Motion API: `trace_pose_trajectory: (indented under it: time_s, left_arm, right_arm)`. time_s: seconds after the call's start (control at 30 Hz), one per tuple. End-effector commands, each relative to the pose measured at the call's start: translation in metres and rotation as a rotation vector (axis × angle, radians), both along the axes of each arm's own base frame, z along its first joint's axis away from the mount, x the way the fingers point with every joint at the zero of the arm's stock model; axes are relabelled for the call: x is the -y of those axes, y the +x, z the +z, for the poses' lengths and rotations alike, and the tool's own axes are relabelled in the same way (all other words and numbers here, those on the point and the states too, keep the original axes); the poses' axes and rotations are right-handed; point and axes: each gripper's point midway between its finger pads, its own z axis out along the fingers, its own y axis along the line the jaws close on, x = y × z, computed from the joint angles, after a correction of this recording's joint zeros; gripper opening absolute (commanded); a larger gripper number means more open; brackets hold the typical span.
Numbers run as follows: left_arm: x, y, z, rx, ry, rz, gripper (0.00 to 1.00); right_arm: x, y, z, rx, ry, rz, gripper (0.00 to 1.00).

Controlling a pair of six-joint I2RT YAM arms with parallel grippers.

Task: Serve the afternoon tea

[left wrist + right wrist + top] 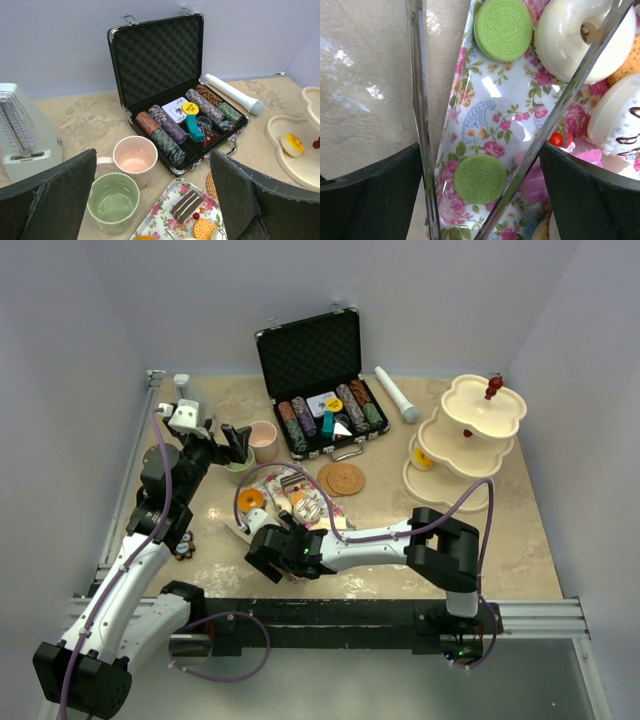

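Note:
The cream three-tier stand (470, 435) is at the right, with a yellow donut (292, 145) on its lowest tier. The pink cup (134, 155) and the green cup (113, 200) stand side by side, empty. My left gripper (152, 162) hovers open well above them, holding nothing. My right gripper (480, 150) is low over the floral tray (495, 105). It is open around metal tongs (560, 107) whose spread arms rest against its fingers. A green macaron (480, 178) lies between the arms. Another macaron (503, 30) and a white donut (567, 40) lie beyond it.
An open black case of poker chips (325, 400) stands at the back centre. A white cylinder (397, 393) lies to its right and a cork coaster (341, 478) in front. A white boxy device (25, 130) is at the back left. A chocolate cake (187, 205) lies on the tray.

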Motion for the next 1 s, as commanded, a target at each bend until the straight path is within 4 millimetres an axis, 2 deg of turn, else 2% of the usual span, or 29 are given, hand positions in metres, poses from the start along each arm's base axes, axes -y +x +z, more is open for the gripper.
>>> trace_pose_trajectory:
  time_s: [0.0, 0.33, 0.43, 0.5, 0.8, 0.97]
  left_arm:
    - [0.002, -0.001, 0.006, 0.031, -0.002, -0.012, 1.0]
    - [0.003, 0.0, 0.006, 0.03, -0.002, -0.012, 1.0]
    - [0.003, 0.0, 0.006, 0.03, -0.002, -0.012, 1.0]
    - [0.003, 0.0, 0.006, 0.03, -0.002, -0.012, 1.0]
    - [0.002, -0.001, 0.007, 0.033, -0.003, -0.011, 1.0]
    - [0.002, -0.001, 0.007, 0.034, -0.003, -0.012, 1.0]
  right_arm:
    - [0.005, 0.002, -0.016, 0.015, -0.033, -0.034, 0.98]
    - [0.016, 0.0, -0.03, 0.051, -0.079, -0.087, 0.92]
    - [0.017, 0.001, -0.032, 0.061, -0.086, -0.105, 0.86]
    - [0.015, 0.002, -0.023, 0.067, -0.076, -0.119, 0.83]
    - [-0.015, 0.0, 0.049, 0.036, 0.054, -0.072, 0.7]
    - [-0.018, -0.001, 0.068, -0.059, 0.091, -0.02, 0.67]
